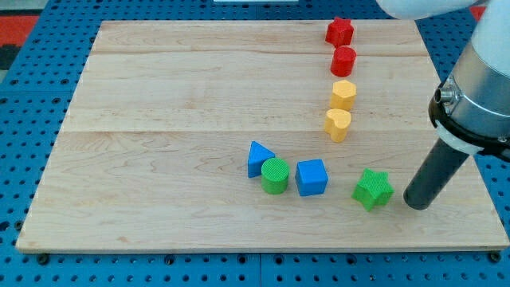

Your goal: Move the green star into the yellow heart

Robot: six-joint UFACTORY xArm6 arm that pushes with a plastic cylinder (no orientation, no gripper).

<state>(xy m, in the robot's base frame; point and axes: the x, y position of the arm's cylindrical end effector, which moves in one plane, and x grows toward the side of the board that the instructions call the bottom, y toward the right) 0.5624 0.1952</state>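
Note:
The green star lies near the board's lower right. The yellow heart sits above it and a little to the left, with a clear gap between them. My tip rests on the board just right of the green star, slightly lower, with a small gap between them.
A yellow hexagon, a red cylinder and a red star form a column above the heart. A blue cube, a green cylinder and a blue triangle sit left of the star. The wooden board ends close to my tip's right.

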